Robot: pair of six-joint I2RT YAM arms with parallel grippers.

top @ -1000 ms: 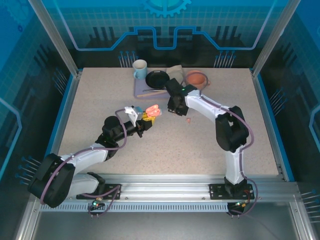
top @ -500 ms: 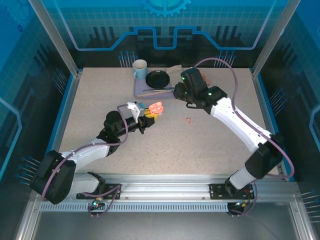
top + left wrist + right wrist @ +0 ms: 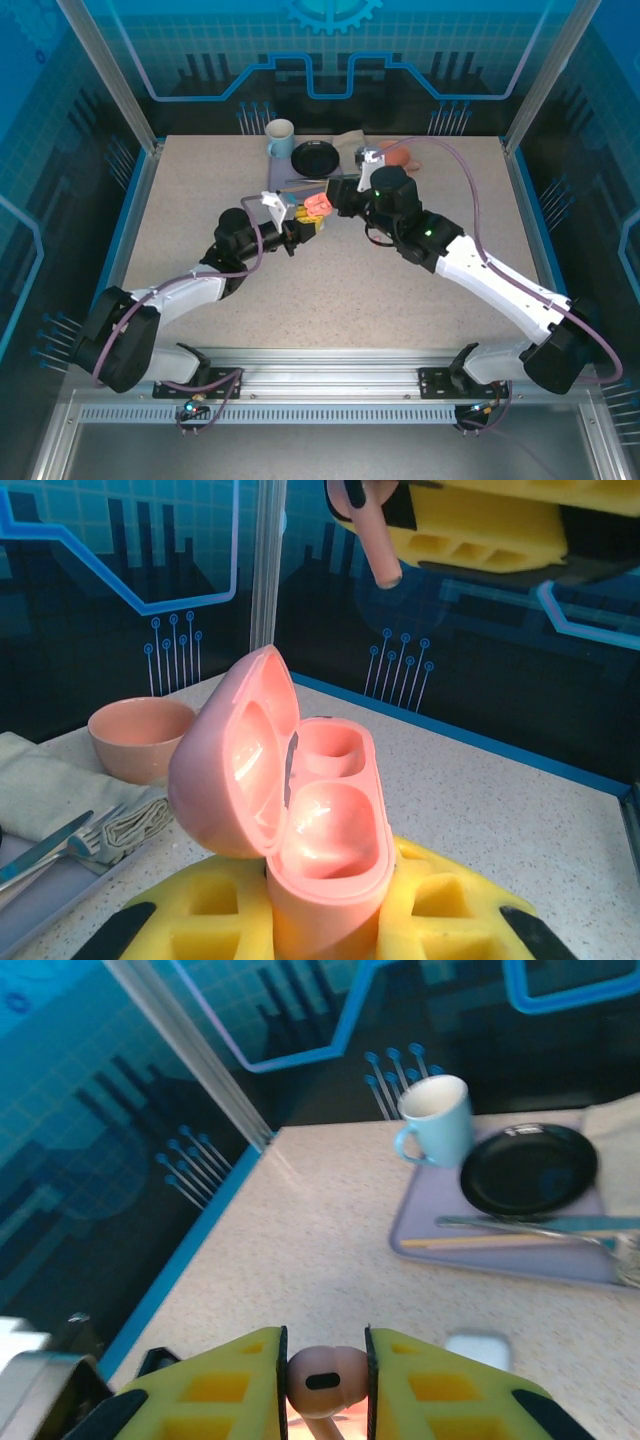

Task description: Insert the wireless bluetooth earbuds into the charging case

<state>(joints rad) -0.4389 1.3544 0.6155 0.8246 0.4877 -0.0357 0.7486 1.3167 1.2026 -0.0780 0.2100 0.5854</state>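
Mid-insertion, the left claw (image 3: 330, 925) clamped the open pink case (image 3: 250, 770) while the right claw (image 3: 325, 1365) pinched a pink earbud (image 3: 375, 540) above it, likely needing alignment with an empty well (image 3: 328, 832).

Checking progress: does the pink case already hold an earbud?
No: both wells of the open case are empty, and the earbud hangs above it.

Glossy pink charging case (image 3: 300, 820); matching pink earbud (image 3: 322, 1380) between yellow foam pads (image 3: 215, 1385). Speckled beige table (image 3: 350, 290). At twelve o'clock: pale blue mug (image 3: 280, 138), black plate (image 3: 315, 158), lavender tray (image 3: 420, 1222).
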